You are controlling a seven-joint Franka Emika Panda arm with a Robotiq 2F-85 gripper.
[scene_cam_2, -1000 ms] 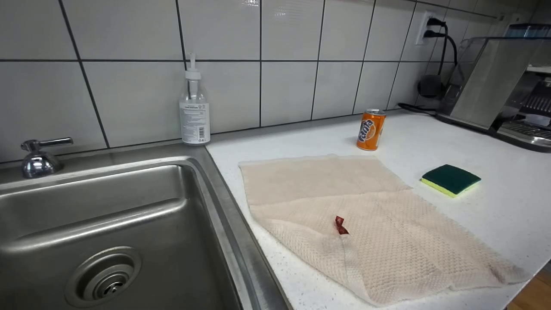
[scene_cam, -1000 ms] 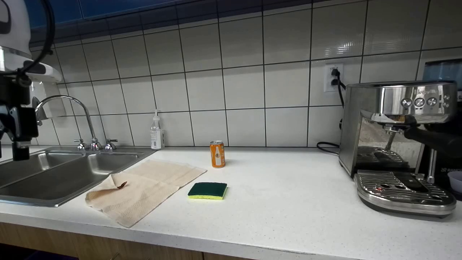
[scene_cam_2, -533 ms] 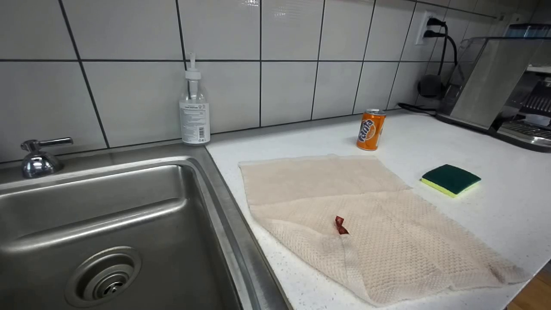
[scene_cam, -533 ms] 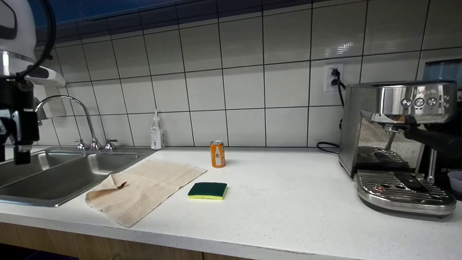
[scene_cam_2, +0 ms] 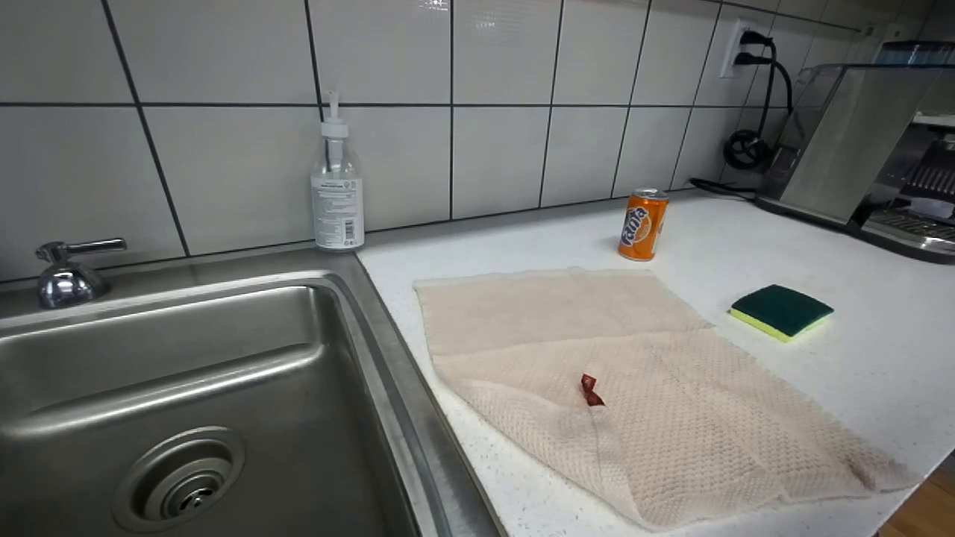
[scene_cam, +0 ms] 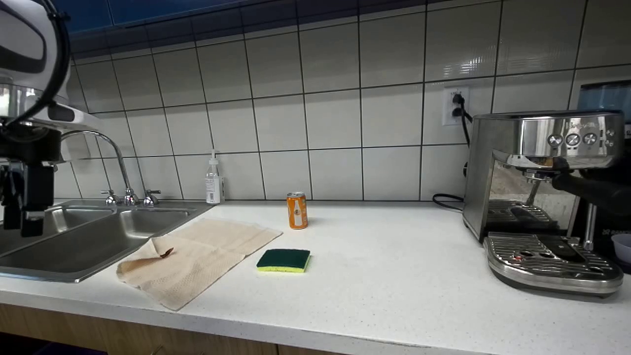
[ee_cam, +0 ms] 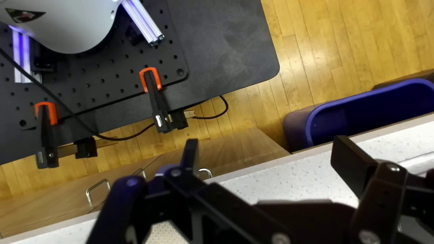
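Towel (scene_cam: 197, 259) on worktop (scene_cam: 394, 286), left of centre in exterior view, to lower right of hand (scene_cam: 22, 226) at left edge; apart. Long axis slants lower left to upper right. Hand's 2 fingers spread wide in wrist view, nothing held. Towel beige, textured, creased, 1 edge folded back; small dark-red scrap (scene_cam_2: 592, 391) on top.

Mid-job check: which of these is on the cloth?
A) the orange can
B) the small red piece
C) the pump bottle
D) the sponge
B: in both exterior views the small red piece lies on the cloth by a fold, while the sponge and the orange can sit off it on the counter and the pump bottle stands at a back corner of the sink.
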